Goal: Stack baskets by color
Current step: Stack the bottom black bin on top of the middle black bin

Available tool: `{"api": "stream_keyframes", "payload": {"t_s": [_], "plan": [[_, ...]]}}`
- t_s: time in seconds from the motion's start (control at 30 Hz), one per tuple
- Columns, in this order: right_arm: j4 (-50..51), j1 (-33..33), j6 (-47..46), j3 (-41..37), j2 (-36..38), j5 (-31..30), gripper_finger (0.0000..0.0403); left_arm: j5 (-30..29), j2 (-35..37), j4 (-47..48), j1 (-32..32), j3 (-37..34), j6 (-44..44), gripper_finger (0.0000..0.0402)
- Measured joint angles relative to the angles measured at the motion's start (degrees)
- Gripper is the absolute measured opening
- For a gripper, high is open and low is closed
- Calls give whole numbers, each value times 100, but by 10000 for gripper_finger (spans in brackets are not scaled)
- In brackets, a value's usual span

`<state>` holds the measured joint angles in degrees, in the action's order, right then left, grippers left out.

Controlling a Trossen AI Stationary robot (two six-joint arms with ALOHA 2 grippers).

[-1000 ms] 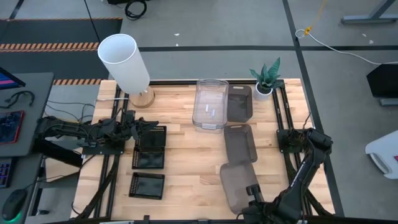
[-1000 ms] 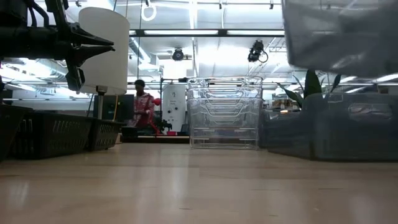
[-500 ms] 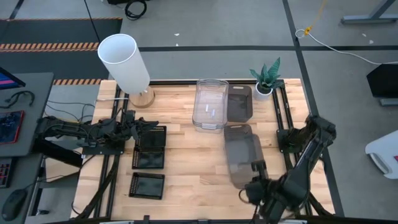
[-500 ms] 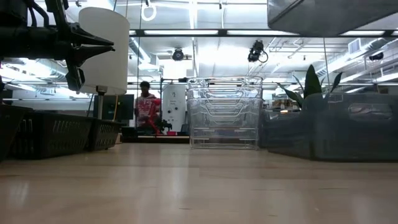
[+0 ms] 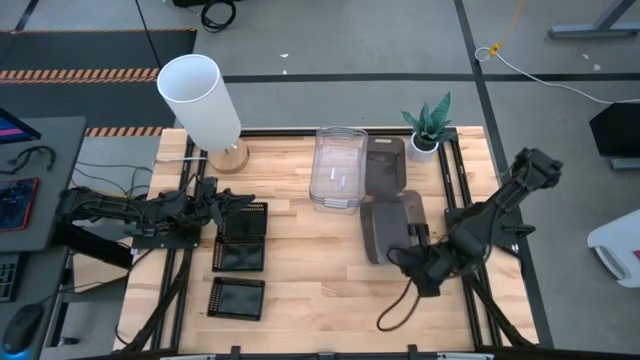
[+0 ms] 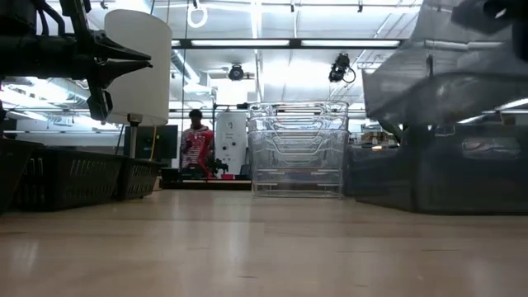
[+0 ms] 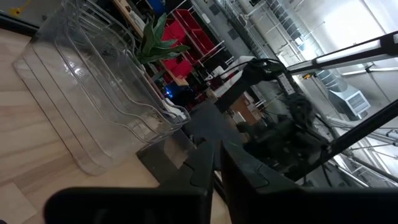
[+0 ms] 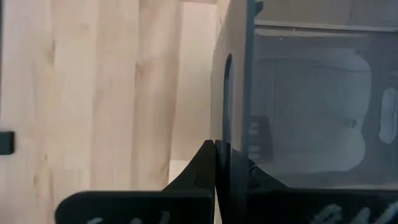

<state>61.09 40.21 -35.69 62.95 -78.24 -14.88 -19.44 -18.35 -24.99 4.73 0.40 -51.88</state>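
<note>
My right gripper (image 5: 413, 250) is shut on a smoky grey basket (image 5: 385, 225) and holds it in the air right of the table's middle. In the low view this basket (image 6: 445, 74) hangs tilted above other grey baskets (image 6: 429, 177) that rest on the table. Another grey basket (image 5: 385, 165) stands at the far edge beside the stack of clear baskets (image 5: 338, 168). Three black grid baskets (image 5: 243, 222) (image 5: 240, 258) (image 5: 237, 297) lie in a row on the left. My left gripper (image 5: 232, 203) waits shut above the farthest of them, holding nothing. My right gripper pinches the grey basket's end wall (image 8: 217, 124) at its rim, one finger inside the basket and one outside. The fingers slant steeply down onto the basket's near end. The basket is lifted clear of the table and tilted.
A white cylindrical lamp (image 5: 200, 100) stands at the far left corner and a small potted plant (image 5: 428, 125) at the far right. A cable (image 5: 395, 310) loops onto the boards near the right arm. Bare wood lies along the near edge.
My right gripper has carried the grey basket from the table's near edge toward the far edge, to above the middle grey basket. It has stayed shut on the basket throughout, and the basket has stayed clear of the table.
</note>
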Motion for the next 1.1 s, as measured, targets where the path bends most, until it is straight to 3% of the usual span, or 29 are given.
{"api": "stream_keyframes", "payload": {"t_s": [0.4,0.87,1.1], "plan": [[-1003,-722,480,-636,-139,747,9,0,-2,-6,2,0,-2,28],[-1171,-739,-58,-742,-127,1087,100,0,-1,-1,2,0,-1,29],[-1169,-739,-318,-740,-127,1481,116,0,0,-2,0,0,-2,33]]}}
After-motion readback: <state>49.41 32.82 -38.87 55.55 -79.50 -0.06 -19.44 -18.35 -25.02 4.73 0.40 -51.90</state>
